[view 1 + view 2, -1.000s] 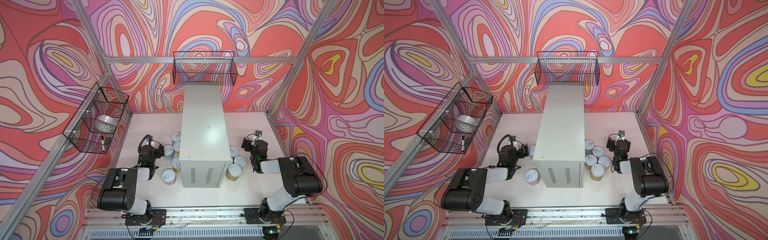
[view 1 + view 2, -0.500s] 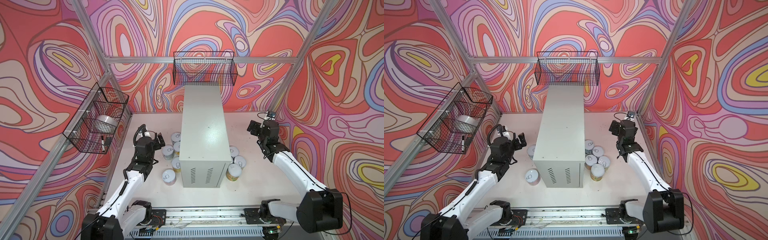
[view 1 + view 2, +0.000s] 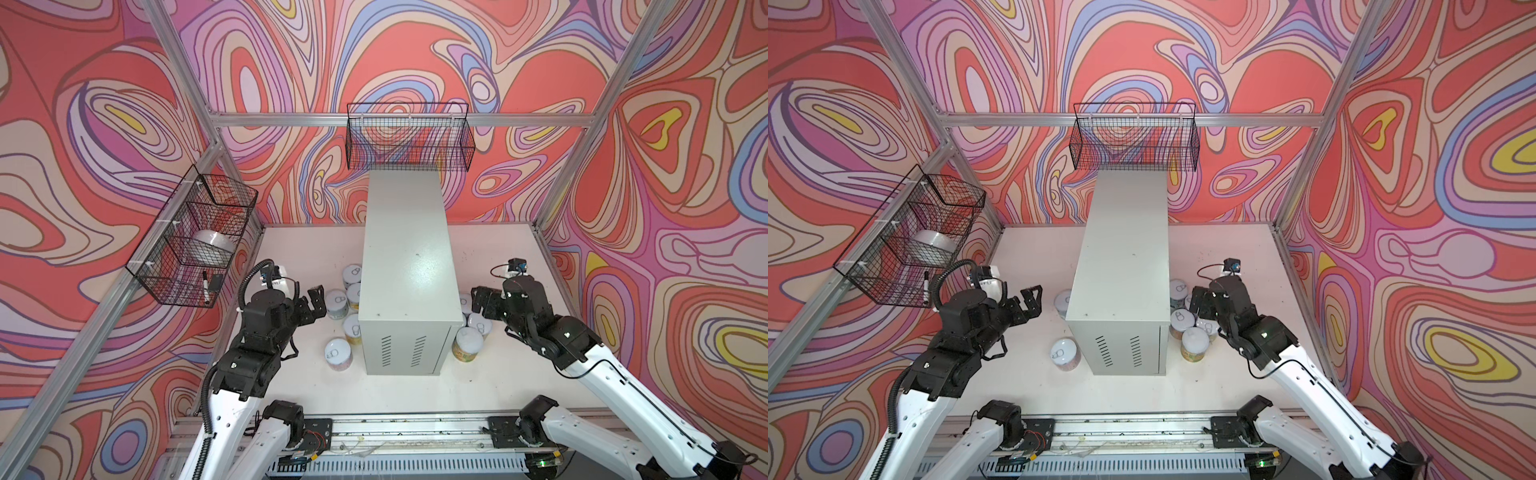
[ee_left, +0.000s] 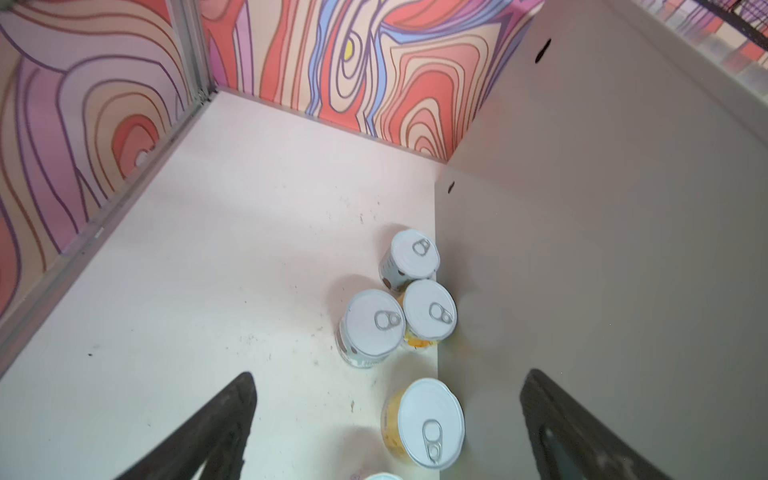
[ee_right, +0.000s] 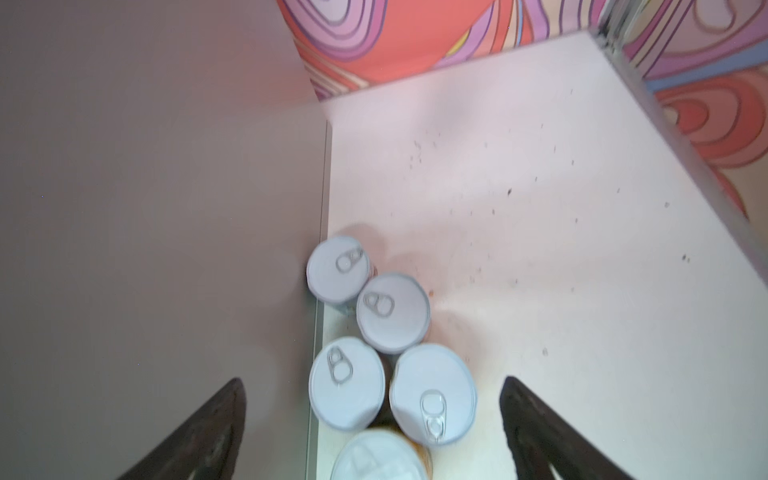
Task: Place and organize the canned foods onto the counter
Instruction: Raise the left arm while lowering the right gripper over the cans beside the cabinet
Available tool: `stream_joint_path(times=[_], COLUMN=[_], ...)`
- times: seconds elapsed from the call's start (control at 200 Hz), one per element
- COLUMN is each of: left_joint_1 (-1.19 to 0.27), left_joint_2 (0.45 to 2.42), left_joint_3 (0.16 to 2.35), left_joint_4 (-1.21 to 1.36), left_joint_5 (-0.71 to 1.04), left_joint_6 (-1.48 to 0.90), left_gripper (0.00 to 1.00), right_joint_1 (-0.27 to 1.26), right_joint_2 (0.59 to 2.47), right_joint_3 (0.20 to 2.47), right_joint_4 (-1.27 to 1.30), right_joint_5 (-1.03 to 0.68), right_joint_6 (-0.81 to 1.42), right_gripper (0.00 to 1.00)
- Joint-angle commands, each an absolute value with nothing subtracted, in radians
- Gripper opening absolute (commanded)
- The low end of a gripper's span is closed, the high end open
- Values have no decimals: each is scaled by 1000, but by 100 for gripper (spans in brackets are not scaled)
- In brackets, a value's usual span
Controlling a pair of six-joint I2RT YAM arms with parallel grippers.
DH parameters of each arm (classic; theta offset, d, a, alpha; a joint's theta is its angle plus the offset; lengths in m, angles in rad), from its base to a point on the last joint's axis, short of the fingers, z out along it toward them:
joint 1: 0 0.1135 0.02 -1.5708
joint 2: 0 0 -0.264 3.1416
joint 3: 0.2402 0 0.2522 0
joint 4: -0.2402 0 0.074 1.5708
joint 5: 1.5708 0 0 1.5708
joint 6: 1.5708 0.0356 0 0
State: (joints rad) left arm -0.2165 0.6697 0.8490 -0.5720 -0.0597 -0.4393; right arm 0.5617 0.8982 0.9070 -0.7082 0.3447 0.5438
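Left wrist view: my left gripper gapes empty, the yellow can between and below its jaws. I'd drop straight, keeping off the counter. My right gripper is equally wide and empty.

In a top view the counter hides half of one can. The right wrist view's edge cuts off a blurred can. The left wrist view shows only a sliver of another can.
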Motion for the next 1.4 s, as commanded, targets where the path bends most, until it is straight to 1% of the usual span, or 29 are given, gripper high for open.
stream_joint_path(times=[0.0,0.12,0.185,0.456,0.596,0.731,0.962,1.207,1.392], left_joint_1=[-219,-219,-219,-219,-219,-219,-219,-221,-223], left_joint_2=[680,680,685,695,707,703,703,695,698], left_joint_3=[836,804,787,764,752,745,730,692,663], left_joint_4=[-650,-611,-597,-578,-559,-552,-538,-504,-476], left_joint_5=[13,30,30,38,56,63,69,86,100], left_joint_6=[-470,-488,-487,-479,-489,-496,-507,-531,-546], left_gripper=[100,100,100,100,100,100,100,100,100], right_joint_1=[642,742,760,763,772,783,788,790,790], right_joint_2=[898,903,914,889,863,859,927,977,1021], right_joint_3=[859,815,791,632,566,558,533,492,481], right_joint_4=[-848,-879,-893,-792,-697,-662,-591,-512,-483], right_joint_5=[399,455,460,393,383,395,399,431,472], right_joint_6=[686,786,830,893,897,886,860,905,902], right_gripper=[99,98,98,94,94,95,96,91,90])
